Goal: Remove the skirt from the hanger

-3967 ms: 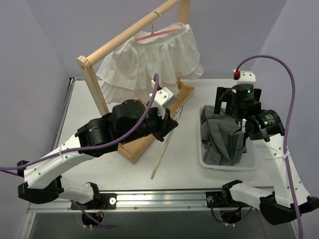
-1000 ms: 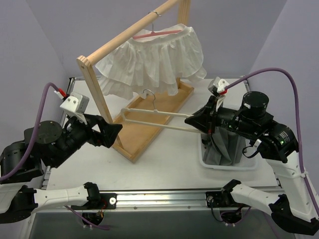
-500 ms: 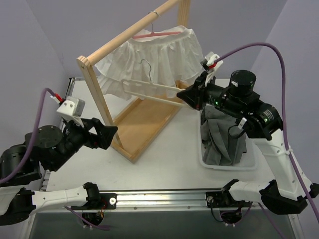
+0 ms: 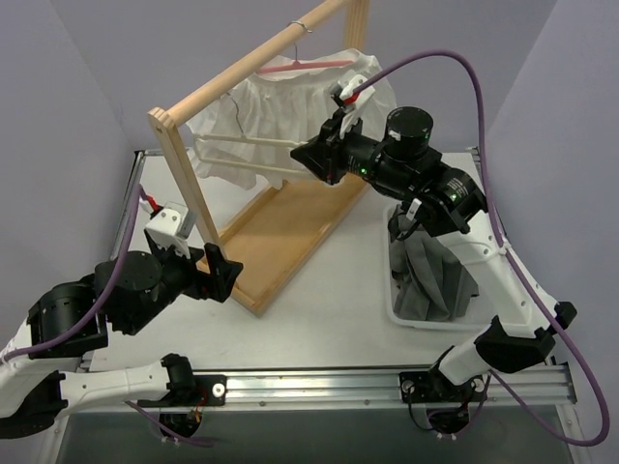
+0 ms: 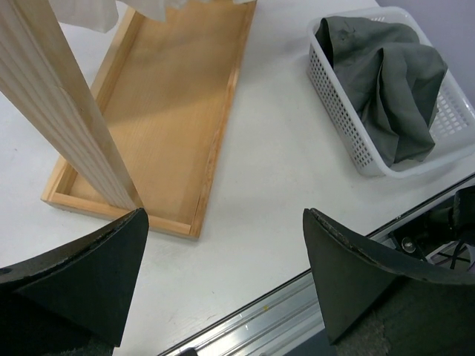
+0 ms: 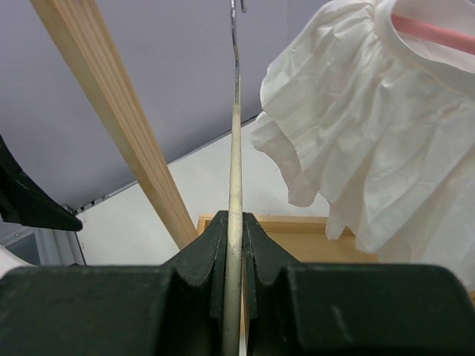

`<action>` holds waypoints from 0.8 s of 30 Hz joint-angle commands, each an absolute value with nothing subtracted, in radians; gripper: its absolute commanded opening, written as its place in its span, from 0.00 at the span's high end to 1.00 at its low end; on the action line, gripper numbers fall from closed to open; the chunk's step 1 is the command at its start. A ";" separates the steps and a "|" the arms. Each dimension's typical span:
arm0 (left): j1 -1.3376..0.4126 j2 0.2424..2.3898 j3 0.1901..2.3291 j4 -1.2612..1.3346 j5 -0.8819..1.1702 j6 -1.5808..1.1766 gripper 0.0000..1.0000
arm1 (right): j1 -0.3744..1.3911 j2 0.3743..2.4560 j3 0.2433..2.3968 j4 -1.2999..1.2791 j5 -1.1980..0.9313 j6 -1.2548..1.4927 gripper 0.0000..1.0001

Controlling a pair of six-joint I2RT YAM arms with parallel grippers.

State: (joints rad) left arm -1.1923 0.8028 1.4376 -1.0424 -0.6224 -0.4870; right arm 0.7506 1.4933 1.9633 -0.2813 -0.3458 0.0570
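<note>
— How are the grippers found?
— The left gripper point(image 5: 224, 222) is spread wide and empty by the wooden rack point(image 4: 184, 174). The right gripper point(image 6: 234, 222) is clamped on a bare cream hanger point(image 6: 235, 148).
— The skirt?
— A white skirt point(image 4: 280, 106) is hung on a pink hanger point(image 4: 305, 64). A grey garment point(image 4: 430, 275) is heaped in the basket point(image 4: 401, 314).
</note>
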 commanded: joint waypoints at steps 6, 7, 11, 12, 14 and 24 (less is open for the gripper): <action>-1.198 0.813 1.379 -1.000 -0.591 -0.502 0.06 | 0.844 1.436 2.016 -0.218 -0.204 0.011 1.00; -1.198 0.815 1.373 -0.996 -0.592 -0.502 0.06 | 0.848 1.430 2.010 -0.221 -0.201 0.011 1.00; -1.198 0.815 1.368 -0.985 -0.594 -0.497 0.06 | 0.871 1.398 1.996 -0.258 -0.180 0.011 1.00; -1.198 0.815 1.367 -0.983 -0.592 -0.497 0.06 | 0.874 1.391 1.991 -0.261 -0.175 0.011 1.00; -1.198 0.816 1.367 -0.979 -0.589 -0.497 0.06 | 0.887 1.381 1.990 -0.276 -0.160 0.011 1.00; -1.198 0.839 1.367 -0.969 -0.575 -0.503 0.06 | 0.937 1.361 2.032 -0.284 -0.126 -0.015 1.00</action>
State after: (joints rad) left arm -1.1923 0.8303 1.3674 -1.0271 -0.5884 -0.4942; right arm 0.9257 1.3651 1.9850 -0.3294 -0.1535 0.0174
